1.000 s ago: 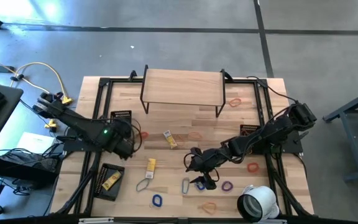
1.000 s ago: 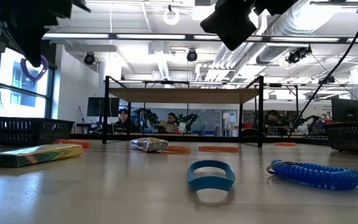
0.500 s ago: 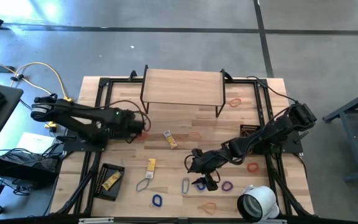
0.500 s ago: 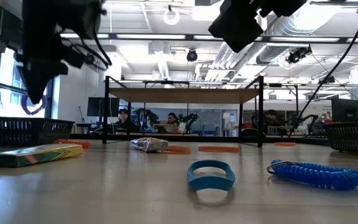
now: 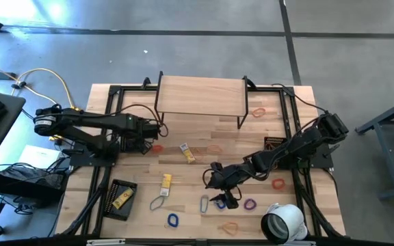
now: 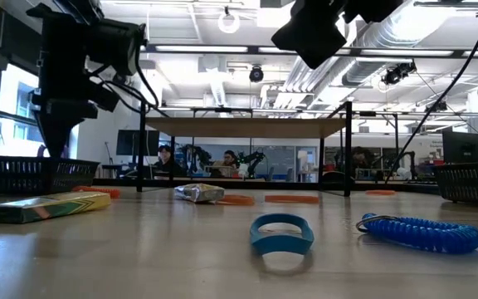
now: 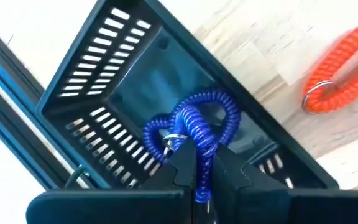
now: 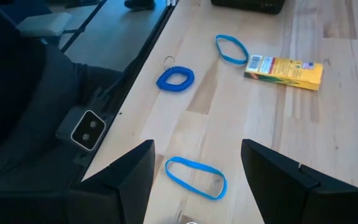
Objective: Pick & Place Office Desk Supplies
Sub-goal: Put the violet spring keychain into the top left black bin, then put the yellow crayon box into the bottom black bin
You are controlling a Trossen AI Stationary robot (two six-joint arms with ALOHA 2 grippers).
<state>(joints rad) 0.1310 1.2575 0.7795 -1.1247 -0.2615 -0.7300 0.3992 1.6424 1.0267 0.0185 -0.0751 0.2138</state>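
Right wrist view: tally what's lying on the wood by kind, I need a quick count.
Blue flat bands: 2
Blue coil loop: 1
Yellow packet: 1
Total: 4

A light wooden table [image 5: 204, 137] carries a small wooden shelf [image 5: 200, 97]; black mesh baskets [image 5: 120, 198]; scattered coil loops [image 5: 173, 220]; a white cylindrical object with a dark round end.
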